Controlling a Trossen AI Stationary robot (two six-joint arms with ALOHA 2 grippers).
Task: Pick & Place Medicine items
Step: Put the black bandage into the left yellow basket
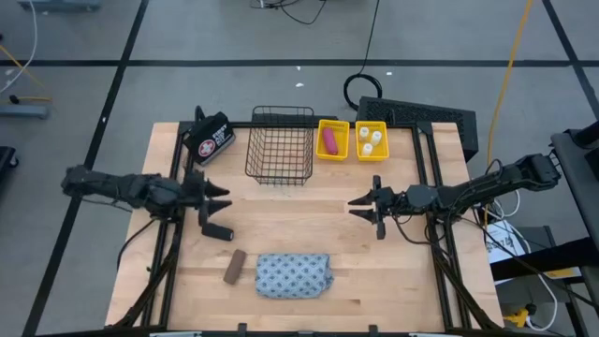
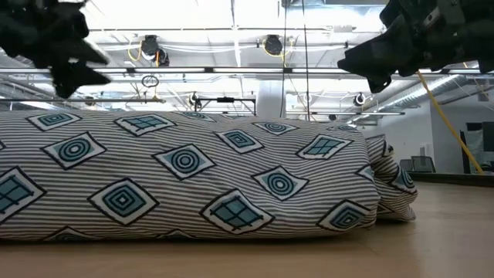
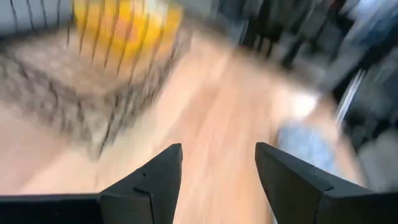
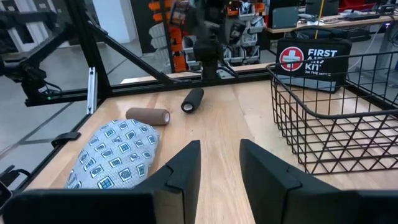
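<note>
My left gripper [image 1: 223, 197] hovers open over the table's left middle with nothing between its fingers [image 3: 217, 158]. Just near of it a small black roll lies on the wood. Closer to the front edge lie a brown bar [image 1: 234, 267] and the blue-grey patterned pouch [image 1: 293, 275]. My right gripper [image 1: 356, 206] stands at the right middle, pointing left, open by a narrow gap and empty [image 4: 219, 168]. A pink roll [image 1: 329, 140] and white bottles [image 1: 372, 140] sit in two yellow bins at the back.
A black wire basket [image 1: 281, 145] stands at the back centre, close beside my right gripper's line [image 4: 336, 124]. A black first-aid bag [image 1: 208, 139] lies left of the basket. Bare wood lies between the two grippers. The pouch [image 2: 193, 177] fills the low view.
</note>
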